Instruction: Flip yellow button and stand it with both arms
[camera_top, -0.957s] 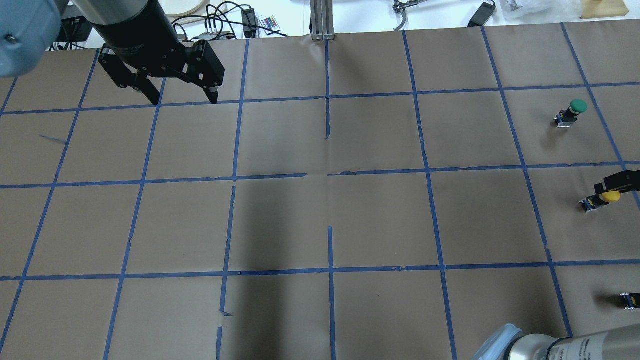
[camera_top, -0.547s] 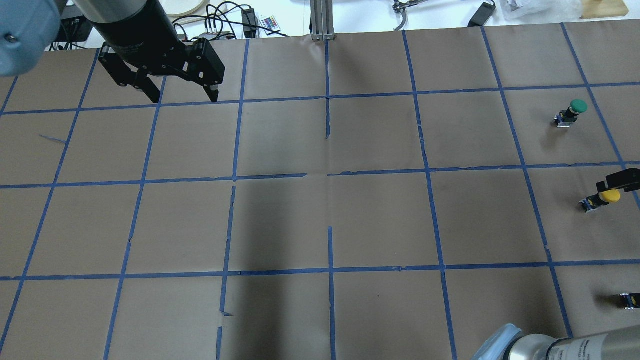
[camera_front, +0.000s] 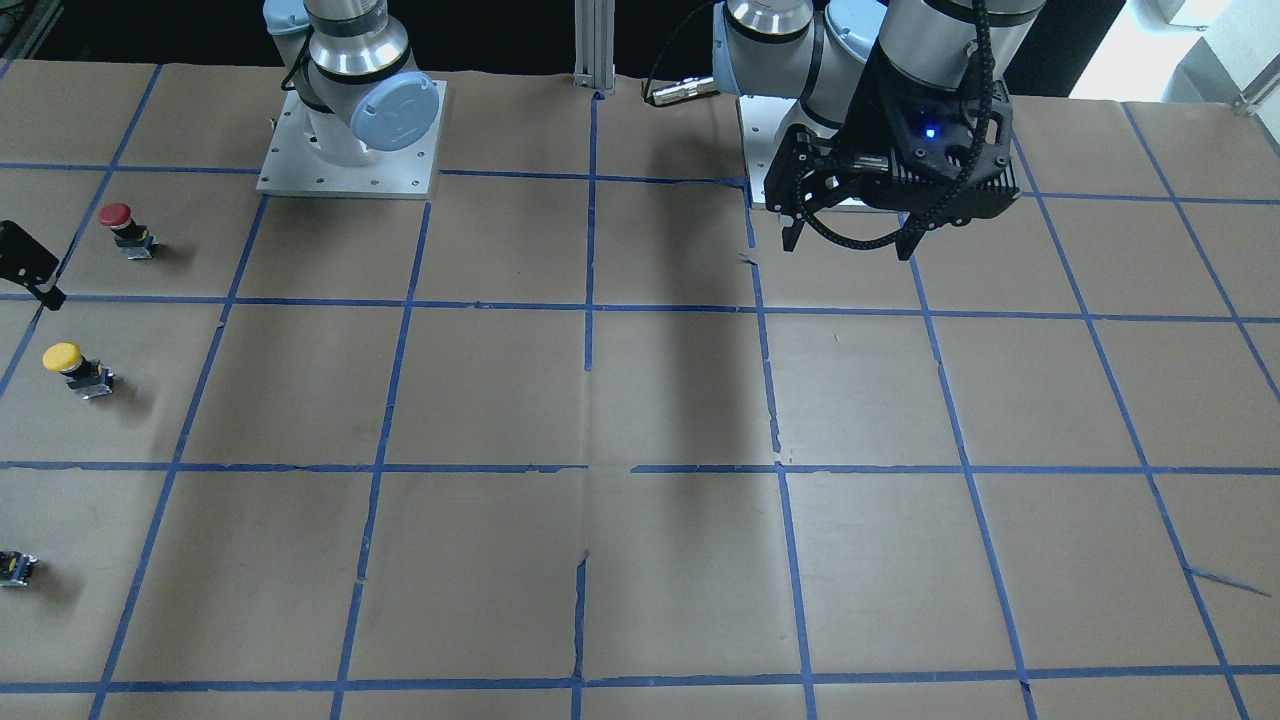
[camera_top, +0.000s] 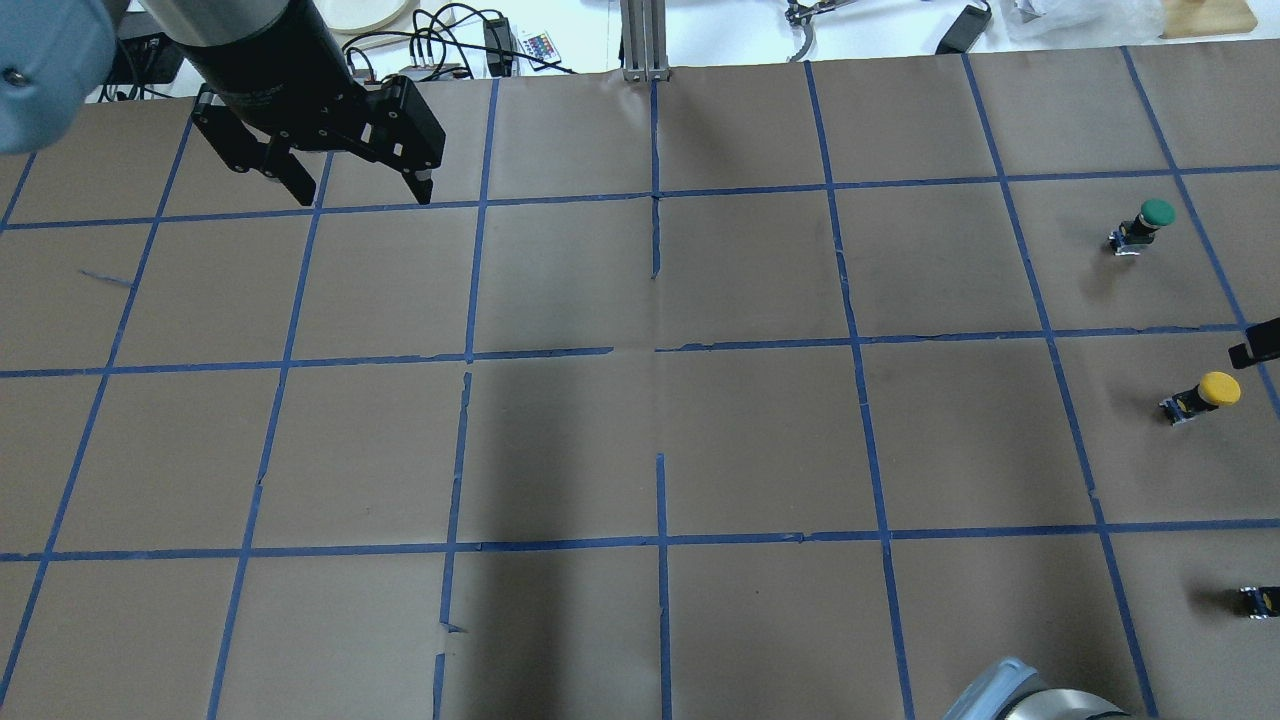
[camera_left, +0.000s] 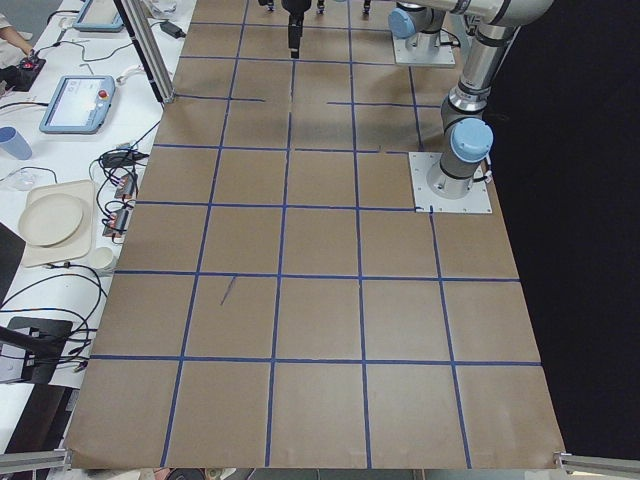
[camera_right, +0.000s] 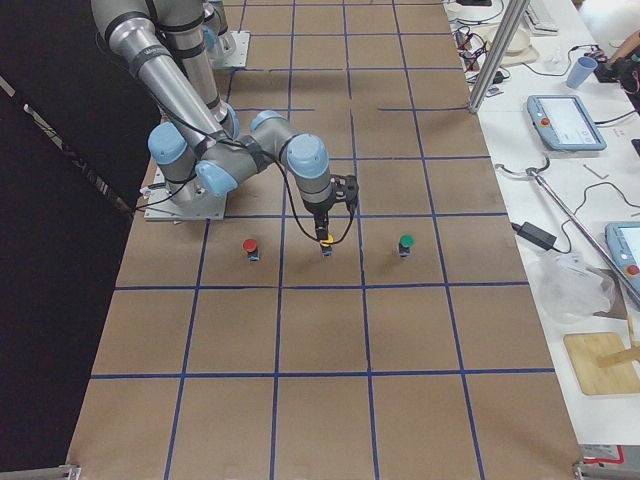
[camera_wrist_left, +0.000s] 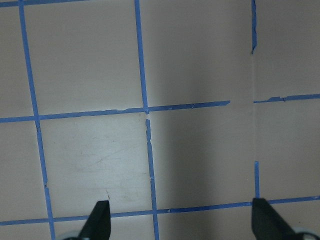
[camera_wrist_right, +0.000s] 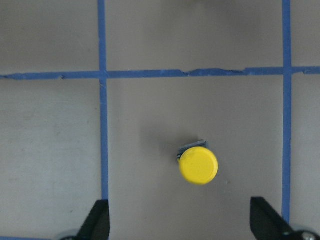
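The yellow button (camera_top: 1205, 392) stands upright, cap up, on the brown paper near the table's right edge. It also shows in the front view (camera_front: 68, 366), the right side view (camera_right: 325, 246) and the right wrist view (camera_wrist_right: 198, 165). My right gripper (camera_wrist_right: 181, 222) is open and empty, hanging above the button and apart from it. Only one finger (camera_top: 1262, 345) shows in the overhead view, and one in the front view (camera_front: 25, 262). My left gripper (camera_top: 365, 195) is open and empty, hovering over the far left of the table, also seen from the front (camera_front: 850, 245) and the left wrist (camera_wrist_left: 181, 222).
A green-capped button (camera_top: 1145, 225) stands beyond the yellow one. A red-capped button (camera_front: 122, 226) stands on its robot side. Blue tape lines grid the brown paper (camera_top: 660, 440). Cables and devices (camera_top: 450, 45) lie past the far edge.
My right gripper's finger, right at the yellow cap a second ago, has lifted away upward. The button now stands free. The left gripper has barely shifted.
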